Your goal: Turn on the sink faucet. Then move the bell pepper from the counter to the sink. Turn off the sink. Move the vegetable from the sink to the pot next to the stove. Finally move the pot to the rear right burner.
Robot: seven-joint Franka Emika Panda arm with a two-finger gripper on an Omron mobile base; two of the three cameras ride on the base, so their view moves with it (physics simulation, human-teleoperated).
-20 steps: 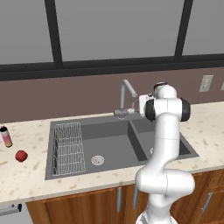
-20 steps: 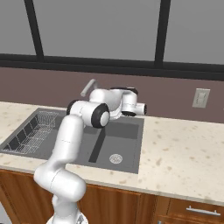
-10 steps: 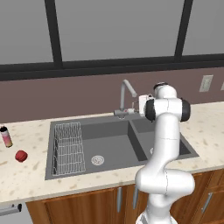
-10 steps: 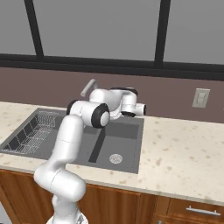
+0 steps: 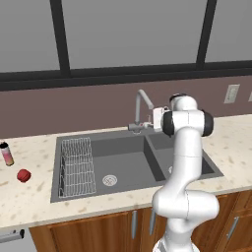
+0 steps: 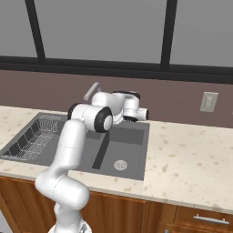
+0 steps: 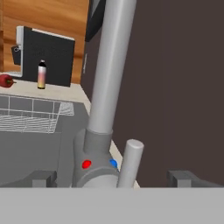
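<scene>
One step of five is in hand: opening the sink faucet [image 5: 141, 109]. No water runs from the spout, so this step is judged not yet complete.

Comparison with the views of a second ago shows a slight shift of the hand towards the faucet, but none of lever or anything on the tabletop [image 5: 34, 199]. The arm has moved in closer to the faucet base, so contact with the lever is judged imminent, not made.

Pincer [image 7: 113, 181] state: fingers spread fully apart, nothing between them. In the hand view the two dark tips stand either side of the faucet base, with the short lever [image 7: 129, 162] rising between them, apparently untouched. Red and blue marks show on the base collar.

Task items:
- Bell pepper [image 5: 23, 175]: on the tabletop, far left, well apart from the sink [image 5: 157, 172] and just near of the slim pink-and-tan bottle [image 5: 6, 154].
- Wire rack [image 5: 77, 166]: in the left basin.

Next move calls for a short push on the lever; a sideways slip past the lever is the main risk.
</scene>
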